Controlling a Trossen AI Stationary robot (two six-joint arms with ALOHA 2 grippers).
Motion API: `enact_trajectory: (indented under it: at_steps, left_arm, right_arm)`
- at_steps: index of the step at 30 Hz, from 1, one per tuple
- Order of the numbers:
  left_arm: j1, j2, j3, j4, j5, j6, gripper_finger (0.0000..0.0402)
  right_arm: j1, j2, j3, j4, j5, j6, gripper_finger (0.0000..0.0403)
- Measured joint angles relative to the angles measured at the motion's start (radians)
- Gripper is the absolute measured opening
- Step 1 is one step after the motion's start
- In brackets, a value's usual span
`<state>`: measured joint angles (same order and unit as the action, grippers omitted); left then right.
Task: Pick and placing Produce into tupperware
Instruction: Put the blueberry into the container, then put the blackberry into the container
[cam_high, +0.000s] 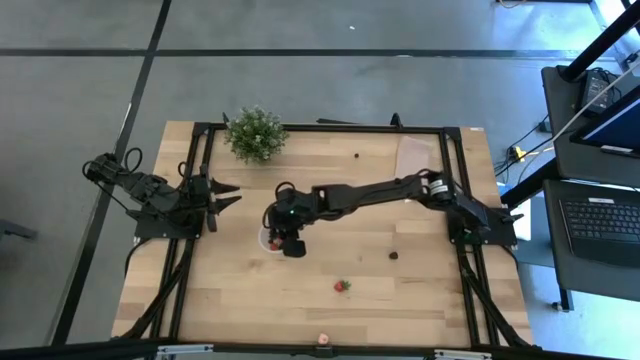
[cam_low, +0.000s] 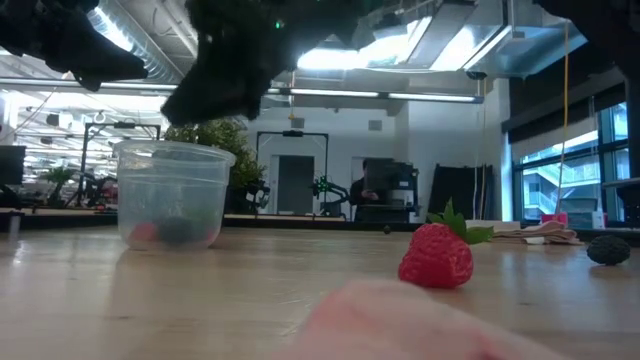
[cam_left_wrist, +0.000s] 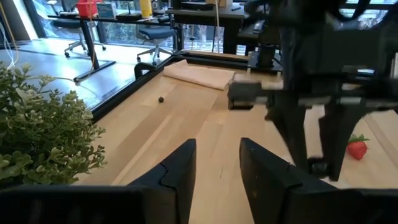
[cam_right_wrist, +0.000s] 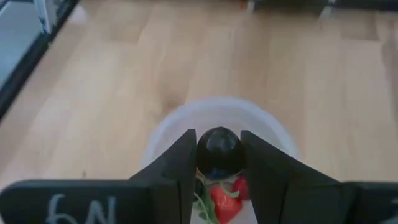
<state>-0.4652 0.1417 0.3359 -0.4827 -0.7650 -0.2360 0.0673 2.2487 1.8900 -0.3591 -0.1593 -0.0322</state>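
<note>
The right gripper (cam_right_wrist: 219, 163) holds a dark berry (cam_right_wrist: 219, 151) between its 2 fingers. The fingers are closed just enough to pinch the berry on its 2 sides, and it sits right above the cup (cam_right_wrist: 217, 118). In the high view the right gripper (cam_high: 290, 240) hangs over the cup (cam_high: 268, 240), near the middle of the table (cam_high: 420, 300).

The berry looks small, round and smooth, so it is likely light and a bit slippery. It may roll or pop out if the squeeze is too hard or off to one side. The best place to hold it is across its widest part — just as the fingers do now. A soft squeeze should be enough.

Inside the cup there is a strawberry (cam_right_wrist: 225, 200) with a green top. The low view shows something red and something dark at the bottom of the cup (cam_low: 172, 192). The cup is thin plastic and looks light, so a bump could push it along the table.

More fruit waits on the table: a strawberry (cam_high: 342, 286) well away from the cup, a dark berry (cam_high: 394, 255) off to one side, and a tiny dark berry (cam_high: 356, 156) far back near the plant (cam_high: 256, 132). Strawberries look soft and bumpy — easy to squash, so hold them gently around the fat middle.

The left gripper (cam_high: 226, 195) rests at the left side of the table, its fingers apart and holding nothing.
</note>
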Motion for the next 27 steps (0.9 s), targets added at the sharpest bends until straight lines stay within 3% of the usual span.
enact_trajectory:
  at_steps: [11,27]
  left_arm:
    - [0.000,0.000,0.000,-0.003,0.000,0.000,0.0126]
    - [0.000,0.000,0.000,-0.003,0.000,0.000,0.0097]
  right_arm:
    - [0.000,0.062,0.000,-0.033,0.001,-0.001,0.0115]
    - [0.000,0.062,0.000,-0.026,0.028,0.020,0.0148]
